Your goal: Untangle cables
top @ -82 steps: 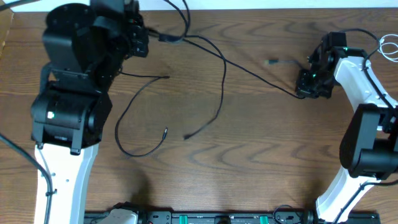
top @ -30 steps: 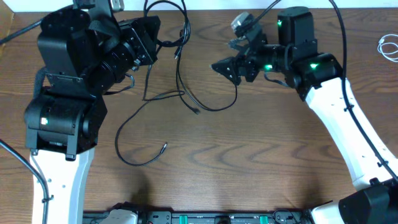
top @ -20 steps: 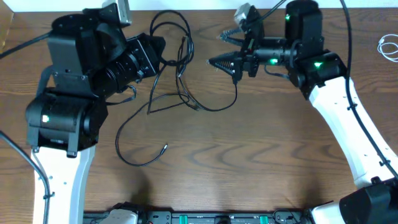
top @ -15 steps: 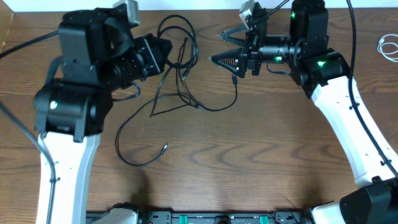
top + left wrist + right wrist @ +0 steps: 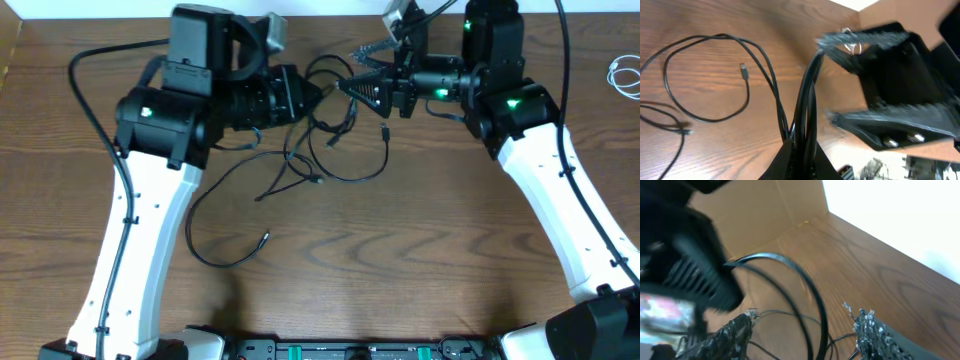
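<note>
Your left gripper [image 5: 800, 161] is pinched tight on a bundle of the black cables [image 5: 807, 100], with strands held up off the table [image 5: 420, 260]. Your right gripper [image 5: 355, 72] faces it tip to tip with its fingers spread, and one black loop arcs between them. The slack lies in loose loops on the wood below both grippers. The white cable [image 5: 626, 75] sits well apart at the right edge.

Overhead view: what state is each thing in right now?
left gripper, fingers shut on black cables
black cables, tangled, bunch partly lifted
right gripper, fingers open around a cable loop
white cable, coiled, lying far right, untouched
</note>
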Controlling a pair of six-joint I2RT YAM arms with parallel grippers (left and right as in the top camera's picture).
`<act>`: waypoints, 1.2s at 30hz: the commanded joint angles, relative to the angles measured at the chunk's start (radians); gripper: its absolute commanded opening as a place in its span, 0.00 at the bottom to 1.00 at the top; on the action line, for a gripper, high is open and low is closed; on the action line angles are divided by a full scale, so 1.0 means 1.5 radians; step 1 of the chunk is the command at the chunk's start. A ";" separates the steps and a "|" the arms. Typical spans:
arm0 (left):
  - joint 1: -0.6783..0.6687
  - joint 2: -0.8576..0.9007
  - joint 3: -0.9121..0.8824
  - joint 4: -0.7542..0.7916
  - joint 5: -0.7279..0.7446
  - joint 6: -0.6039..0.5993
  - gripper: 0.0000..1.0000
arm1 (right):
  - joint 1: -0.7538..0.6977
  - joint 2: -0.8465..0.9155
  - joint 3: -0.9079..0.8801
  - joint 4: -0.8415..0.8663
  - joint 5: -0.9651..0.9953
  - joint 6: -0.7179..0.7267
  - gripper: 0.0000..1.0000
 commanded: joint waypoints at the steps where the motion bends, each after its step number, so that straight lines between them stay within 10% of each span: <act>1: -0.019 -0.003 0.006 -0.002 0.023 0.018 0.08 | 0.021 0.000 -0.003 -0.021 0.106 0.004 0.62; 18: -0.070 -0.003 0.006 -0.035 0.023 0.024 0.07 | 0.027 0.000 -0.003 -0.048 0.496 0.195 0.09; 36: -0.057 -0.003 0.006 -0.158 -0.032 0.175 0.07 | -0.137 0.000 -0.003 -0.182 0.641 0.281 0.06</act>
